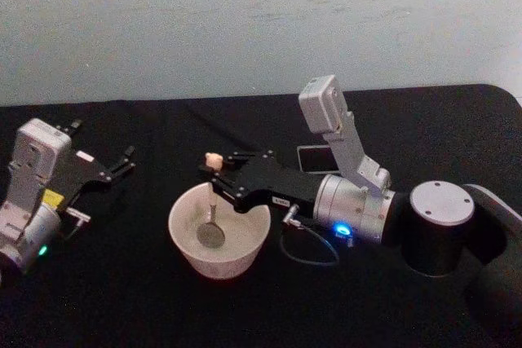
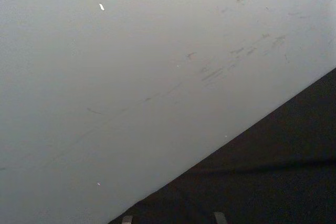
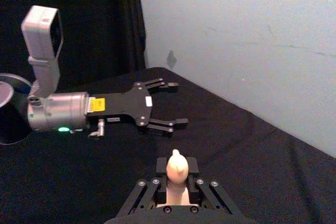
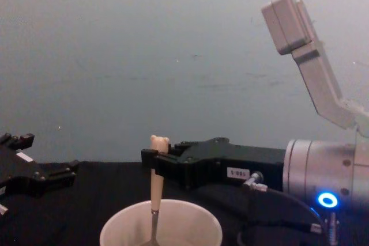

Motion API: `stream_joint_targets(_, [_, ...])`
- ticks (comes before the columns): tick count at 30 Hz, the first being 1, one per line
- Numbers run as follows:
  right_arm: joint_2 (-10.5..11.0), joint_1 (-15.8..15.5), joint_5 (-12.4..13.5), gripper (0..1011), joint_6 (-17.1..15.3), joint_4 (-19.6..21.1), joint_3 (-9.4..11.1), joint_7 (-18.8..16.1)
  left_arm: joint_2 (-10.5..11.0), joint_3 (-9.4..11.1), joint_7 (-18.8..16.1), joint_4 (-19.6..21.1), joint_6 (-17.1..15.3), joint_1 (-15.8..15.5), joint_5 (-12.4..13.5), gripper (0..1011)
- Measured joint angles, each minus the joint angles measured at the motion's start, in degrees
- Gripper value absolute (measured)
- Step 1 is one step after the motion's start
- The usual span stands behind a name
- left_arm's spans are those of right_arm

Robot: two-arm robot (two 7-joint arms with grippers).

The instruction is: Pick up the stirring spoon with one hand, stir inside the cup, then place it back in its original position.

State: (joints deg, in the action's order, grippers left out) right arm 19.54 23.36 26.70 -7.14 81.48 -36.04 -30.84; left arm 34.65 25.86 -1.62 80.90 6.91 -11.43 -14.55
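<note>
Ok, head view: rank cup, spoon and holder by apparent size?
Largest: wide round cream-white cup.
Then, unranked: slim beige-handled stirring spoon, held by the right gripper, is longer; dark grey square holder is partly hidden by the right arm. Left gripper idle at left.

The cup (image 1: 183,211) sits toward the table's (image 1: 114,299) front edge, with the stirring spoon (image 1: 213,219) standing in it. My right gripper (image 1: 214,174) is over its rear rim, and my left gripper (image 1: 125,161) is well apart by the left edge.
</note>
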Motion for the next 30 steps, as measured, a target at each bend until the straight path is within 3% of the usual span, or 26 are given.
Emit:
stream_joint_targets(12, [0.12,0.49,-0.79,212,0.6,-1.54,1.36,0.63,0.0,0.0,0.0,0.0,0.0,0.0,0.0,1001])
stream_joint_targets(22, [3.61,-2.19,0.66,212,0.43,2.5,3.14,-0.72,0.0,0.0,0.0,0.0,0.0,0.0,0.0,1001])
stream_joint_targets(30, [5.55,-3.8,2.07,212,-0.28,5.03,3.06,-1.93,0.0,0.0,0.0,0.0,0.0,0.0,0.0,1001])
